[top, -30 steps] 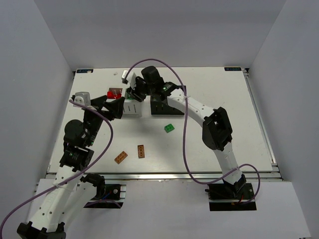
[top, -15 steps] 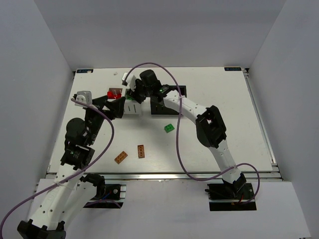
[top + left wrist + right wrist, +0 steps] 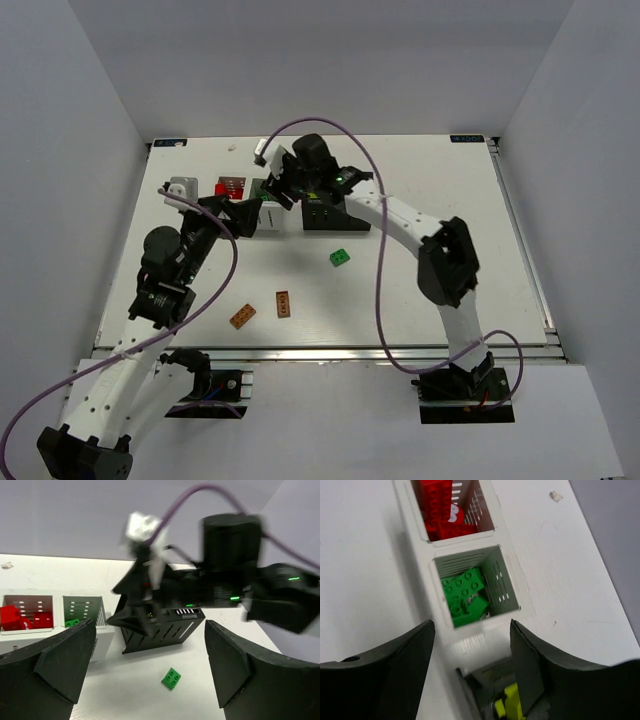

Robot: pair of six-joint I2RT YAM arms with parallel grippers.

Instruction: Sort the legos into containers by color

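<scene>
**Right gripper** (image 3: pixel 470 626): we find its fingers spread with nothing between them, poised directly above one compartment of the white perforated twin-compartment plastic box (image 3: pixel 506 587). Green studded plastic bricks (image 3: pixel 464 596) lie in that compartment, and red studded plastic bricks (image 3: pixel 439 505) fill its neighbour. Just beside the white box stands the black perforated plastic box (image 3: pixel 167 629). A yellow-green brick (image 3: pixel 511 704) shows inside it at the lower edge of the right wrist view.

**Left gripper** (image 3: pixel 150 630): it is likewise spread and empty. It hovers on the near side of the white box and points toward both boxes.

**Outstanding on the white surface** (image 3: pixel 440 230): one loose green square brick (image 3: pixel 340 257) and two brown-orange oblong bricks (image 3: pixel 242 316).

**Governing relation:** the loose green square brick lies toward the near edge and to the right of both grippers, well apart from each.
- In the left wrist view it sits ahead and low, between the left fingers.
- Being square, it offers no long axis, and it rests cornerwise to the surface's edges.
- We judge the right gripper only marginally nearer.

The brown-orange pair lies closer to the left arm, one with its long axis running near-to-far and the other lying diagonally.
</scene>
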